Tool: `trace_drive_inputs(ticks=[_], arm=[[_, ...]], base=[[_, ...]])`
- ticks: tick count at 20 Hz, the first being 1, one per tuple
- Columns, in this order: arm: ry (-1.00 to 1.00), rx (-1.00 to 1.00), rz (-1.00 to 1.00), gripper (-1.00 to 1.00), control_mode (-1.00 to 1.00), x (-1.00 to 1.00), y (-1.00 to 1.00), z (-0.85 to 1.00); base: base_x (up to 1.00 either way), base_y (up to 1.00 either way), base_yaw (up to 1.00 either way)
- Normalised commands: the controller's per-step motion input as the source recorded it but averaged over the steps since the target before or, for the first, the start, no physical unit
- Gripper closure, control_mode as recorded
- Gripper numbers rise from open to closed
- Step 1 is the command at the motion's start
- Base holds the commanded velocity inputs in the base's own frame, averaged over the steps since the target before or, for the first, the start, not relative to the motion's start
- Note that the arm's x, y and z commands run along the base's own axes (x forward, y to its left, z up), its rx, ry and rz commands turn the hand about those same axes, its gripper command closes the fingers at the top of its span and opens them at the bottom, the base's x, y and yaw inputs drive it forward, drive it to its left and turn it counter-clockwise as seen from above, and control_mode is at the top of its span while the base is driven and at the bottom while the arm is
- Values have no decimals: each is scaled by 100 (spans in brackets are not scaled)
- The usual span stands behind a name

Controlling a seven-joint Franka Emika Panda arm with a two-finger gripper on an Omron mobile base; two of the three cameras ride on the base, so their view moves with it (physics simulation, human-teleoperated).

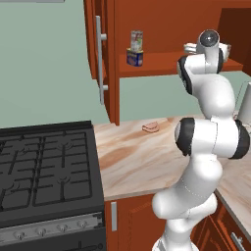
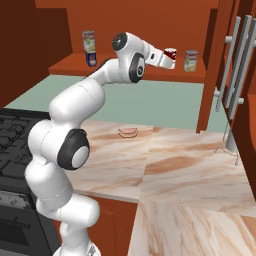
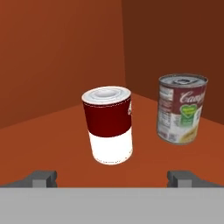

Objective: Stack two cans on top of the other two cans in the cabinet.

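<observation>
a black gas stove [image 1: 46, 169] sits at the far left, beside a marbled counter [image 1: 132, 162]. above the counter hangs a reddish-brown wall cabinet [image 1: 162, 19], its door [image 1: 95, 44] swung open to the left with a long silver bar handle [image 1: 100, 59]. on the left part of the cabinet shelf [image 2: 70, 63], a slim silver can with a pale green-and-red label [image 1: 137, 40] stands upright on top of a squat blue can with yellow markings [image 1: 134, 57]. a small pinkish item [image 1: 151, 128] lies on the counter below. the white robot arm [image 2: 75, 120] rises from the base and reaches up into the cabinet. further right on the shelf, the gripper [image 3: 111, 180] faces a small red can with a white lower band [image 3: 108, 124]; its two fingertips stand spread wide apart, on either side of the can and nearer the camera, holding nothing. the red can stands upright on the shelf board. just to its right, apart from it, stands a silver can with a green and white label [image 3: 181, 108], also upright.
</observation>
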Motion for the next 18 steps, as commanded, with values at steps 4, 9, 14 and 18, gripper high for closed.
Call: trace_drive_inputs(ticks=[4,9,14,18], arm=[[1,0,0,-100,-100,23,-20,0],[6,0,0,-100,-100,22,-16,-3],[8,0,0,-100,-100,22,-13,-5],[5,0,0,-100,-100,22,-10,-6]], base=[[0,0,0],[0,0,0],[0,0,0],[0,0,0]])
